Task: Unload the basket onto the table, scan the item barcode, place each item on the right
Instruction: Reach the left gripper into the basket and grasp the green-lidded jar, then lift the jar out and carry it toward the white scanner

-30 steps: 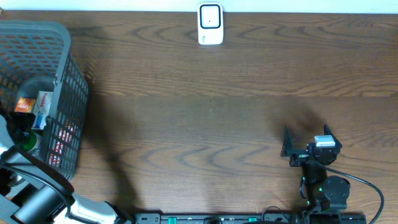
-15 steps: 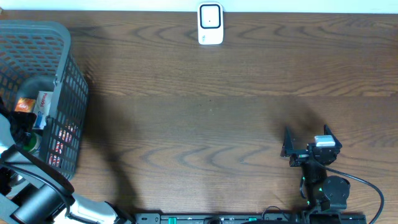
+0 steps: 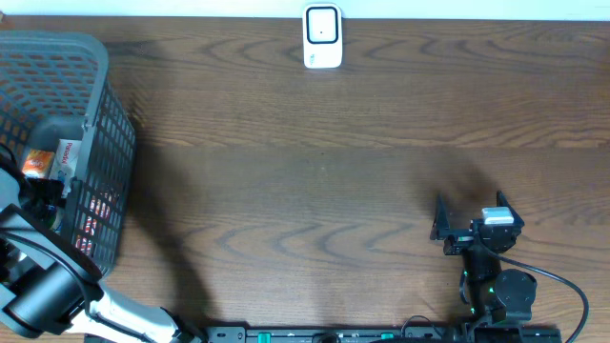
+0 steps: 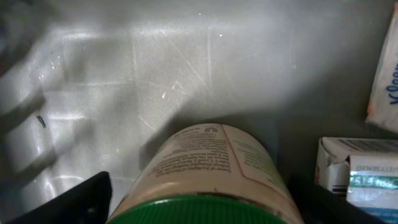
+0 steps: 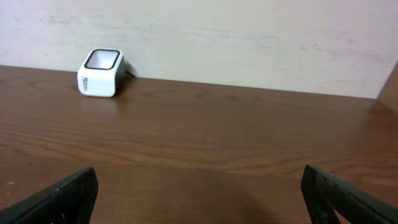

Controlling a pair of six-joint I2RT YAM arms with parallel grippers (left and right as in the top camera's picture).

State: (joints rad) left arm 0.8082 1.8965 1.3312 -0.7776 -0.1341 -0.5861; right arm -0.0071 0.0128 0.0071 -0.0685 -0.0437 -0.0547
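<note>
A gray mesh basket [image 3: 103, 133] stood at the left end of the wooden counter [image 3: 334, 181], and the left arm reached down into it. In the left wrist view, a bottle [image 4: 208, 168] with a green cap and a pale printed label stood upright on the basket's scuffed gray floor, cap toward the camera. The left tool [image 4: 200, 186] sat around this bottle, one dark finger [image 4: 68, 202] on each side of the cap. Each finger came right up to the cap's edge, but I could not tell whether they pressed on the bottle or merely flanked it, so the grip was unclear.

Just to the right of the bottle lay a small white box [image 4: 354, 177] with teal print. Farther back at the right edge was a white tissue pack [image 4: 385, 74] with blue lettering. From overhead, an orange packet [image 3: 38, 162] and a white one beside it showed inside the basket.

The scanner [image 3: 322, 36], a small white block with a dark window, stood at the far middle edge of the counter, close to the pale wall [image 5: 249, 37] and well apart from the basket. The right tool [image 5: 199, 177] hovered low over bare wood near the front right, its jaws spread wide with nothing between them, pointed toward the scanner.
</note>
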